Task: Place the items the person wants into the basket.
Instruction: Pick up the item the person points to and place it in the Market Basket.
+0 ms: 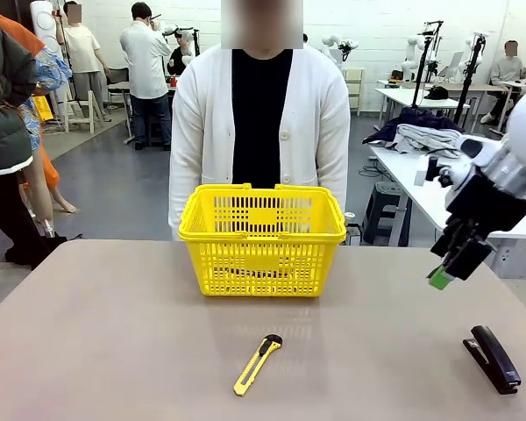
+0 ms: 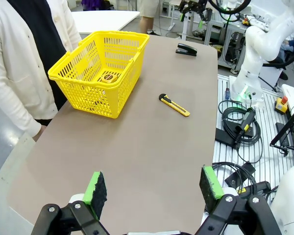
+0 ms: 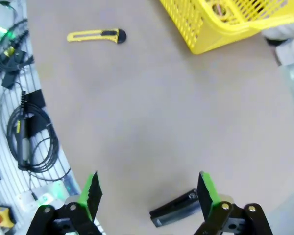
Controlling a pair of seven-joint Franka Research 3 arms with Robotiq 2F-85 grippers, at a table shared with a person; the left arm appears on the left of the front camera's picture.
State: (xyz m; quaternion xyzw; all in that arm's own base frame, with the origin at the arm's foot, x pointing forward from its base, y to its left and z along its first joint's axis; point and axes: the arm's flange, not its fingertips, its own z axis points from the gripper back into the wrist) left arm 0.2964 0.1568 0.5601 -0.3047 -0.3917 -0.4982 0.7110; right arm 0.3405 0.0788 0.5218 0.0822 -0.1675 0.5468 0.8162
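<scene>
The yellow basket (image 1: 262, 239) sits at the far middle of the surface (image 1: 114, 351), right in front of the person (image 1: 259, 123). Through its open top I see the tape measure (image 2: 108, 77) lying inside. The pen and the marker I cannot make out. On the surface near me lie the yellow knife (image 1: 257, 364) and, at the near right, the black stapler (image 1: 492, 358). I think those two are not wanted, so I should leave them alone. My right tool (image 1: 450, 263) hangs above the stapler, wide and holding nothing. My left tool (image 2: 154, 188) is wide and holding nothing too. I think the job is almost done, so I keep both tools up and away.
</scene>
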